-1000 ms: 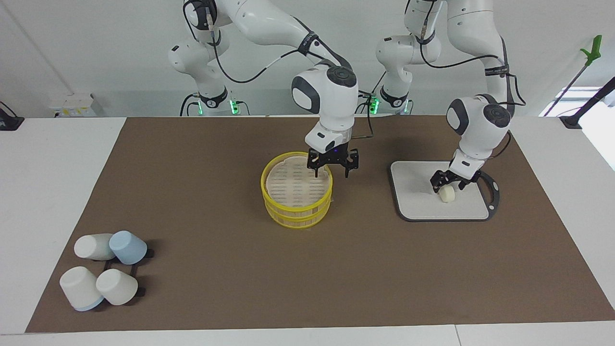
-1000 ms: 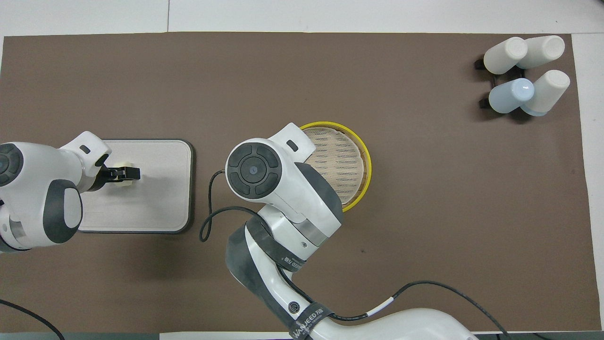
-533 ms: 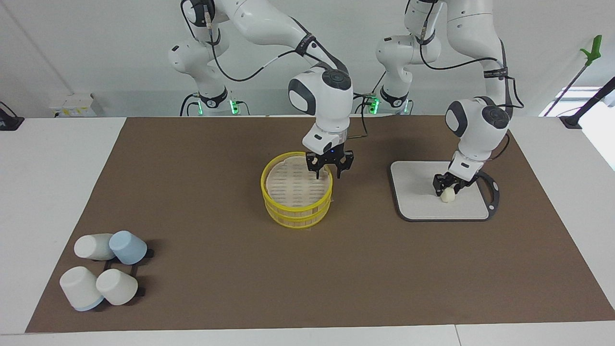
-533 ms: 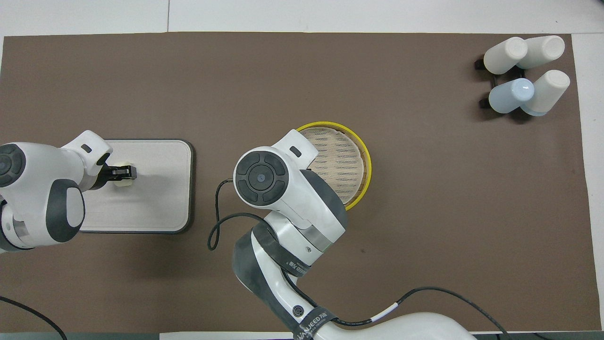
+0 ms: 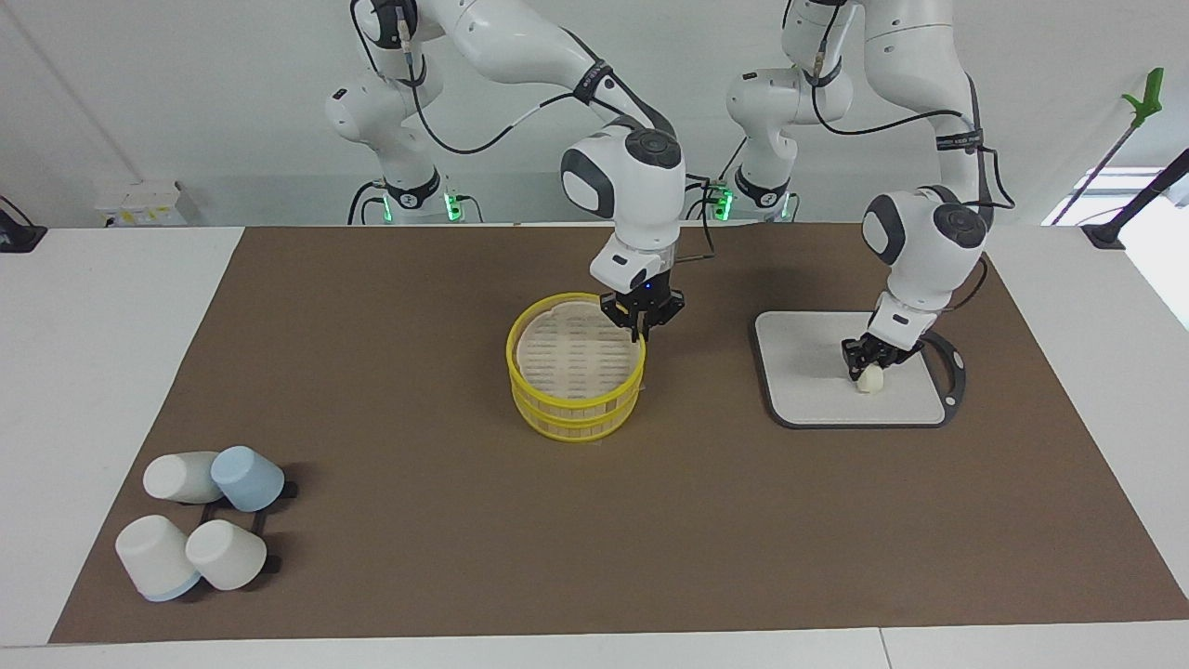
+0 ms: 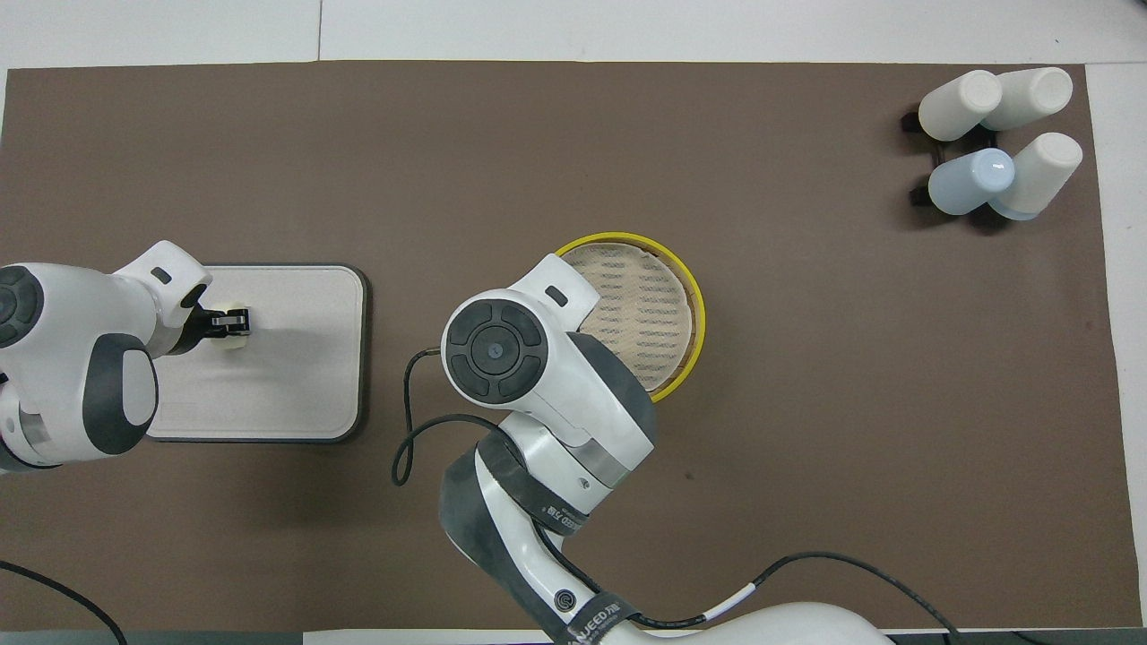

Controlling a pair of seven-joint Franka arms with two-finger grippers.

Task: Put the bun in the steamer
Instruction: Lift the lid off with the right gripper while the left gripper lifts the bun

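Note:
The bun (image 5: 870,382) is a small cream lump on the grey board (image 5: 808,404) at the left arm's end of the table. My left gripper (image 5: 867,360) is down on it with its fingers shut around it. In the overhead view the bun (image 6: 238,329) shows at the left gripper's (image 6: 229,322) tips. The yellow-rimmed steamer (image 5: 567,409) stands mid-table with its pale woven top tier on. My right gripper (image 5: 640,327) is shut on the top rim, on the edge nearer to the board. In the overhead view the right arm covers that gripper and part of the steamer (image 6: 695,309).
Several white and blue cups (image 5: 200,520) lie on a black rack at the right arm's end, far from the robots; they also show in the overhead view (image 6: 995,143). The board (image 6: 296,403) has a dark rim. A brown mat (image 5: 594,539) covers the table.
Both grippers went from open to shut: the left one closed on the bun, the right one closed on the steamer's rim. The right arm's wrist shifted a little.

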